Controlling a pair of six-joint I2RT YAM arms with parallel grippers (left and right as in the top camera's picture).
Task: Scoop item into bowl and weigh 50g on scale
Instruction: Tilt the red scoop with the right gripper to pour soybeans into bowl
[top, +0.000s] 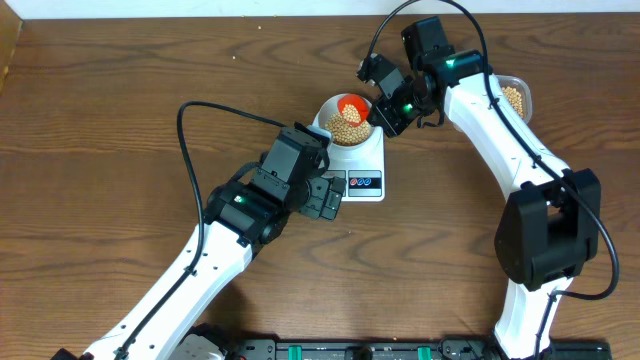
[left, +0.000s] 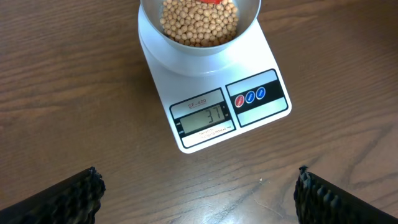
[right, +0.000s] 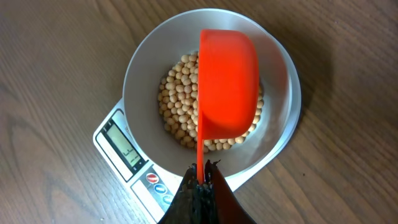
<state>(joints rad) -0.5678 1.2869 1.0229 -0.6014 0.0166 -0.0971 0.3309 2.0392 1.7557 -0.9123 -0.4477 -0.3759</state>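
Orange scoop (right: 228, 81), its handle clamped in my right gripper (right: 200, 182), hangs directly over the bowl (right: 142, 65); left gripper (left: 199, 198) stands wide, empty.

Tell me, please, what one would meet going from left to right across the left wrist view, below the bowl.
One tool finger → display → red button → blue button → second blue button → other tool finger.
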